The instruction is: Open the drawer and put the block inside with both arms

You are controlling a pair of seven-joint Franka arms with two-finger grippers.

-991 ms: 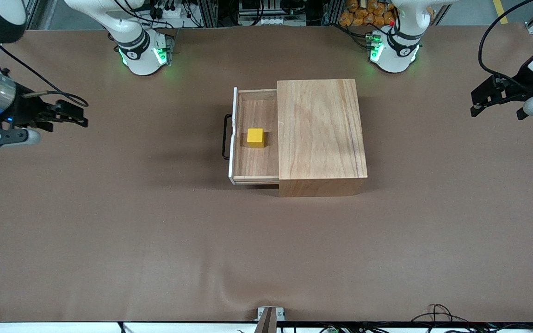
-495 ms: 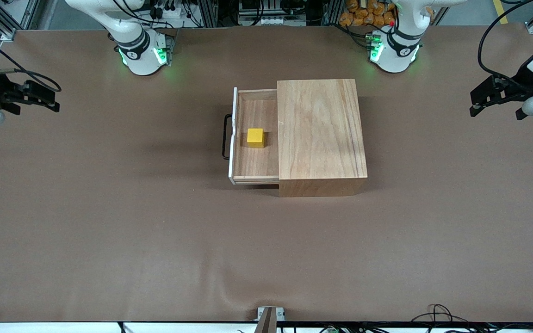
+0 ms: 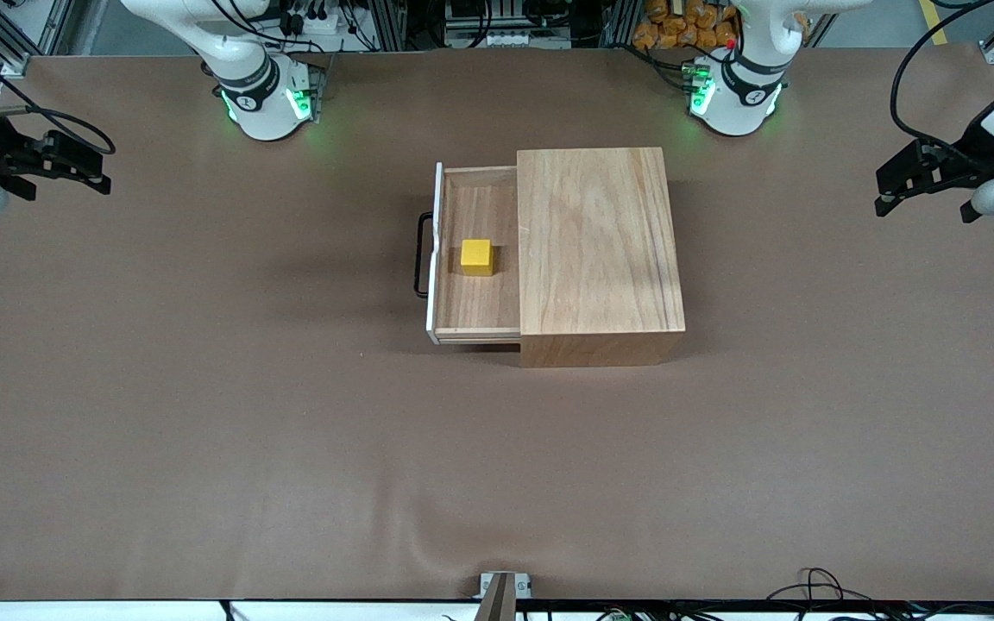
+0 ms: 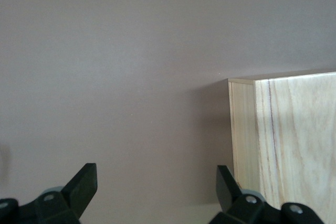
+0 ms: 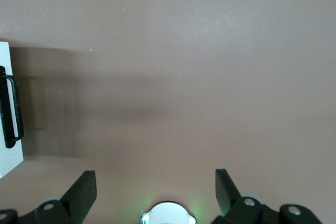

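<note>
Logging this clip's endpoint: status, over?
Left gripper and right gripper open, empty, at their table ends. Drawer open, block inside. Nothing in the way.

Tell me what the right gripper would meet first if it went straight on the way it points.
Can't say for certain: the right gripper, open, is over bare table, but the line it points along is unclear.

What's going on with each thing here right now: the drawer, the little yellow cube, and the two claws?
Drawer: pulled partly out of the wooden box, handle free.
Yellow cube: resting on the drawer floor, nothing holding it.
Left gripper: open, empty, over the table at the left arm's end.
Right gripper: open, empty, over the table at the right arm's end.
</note>
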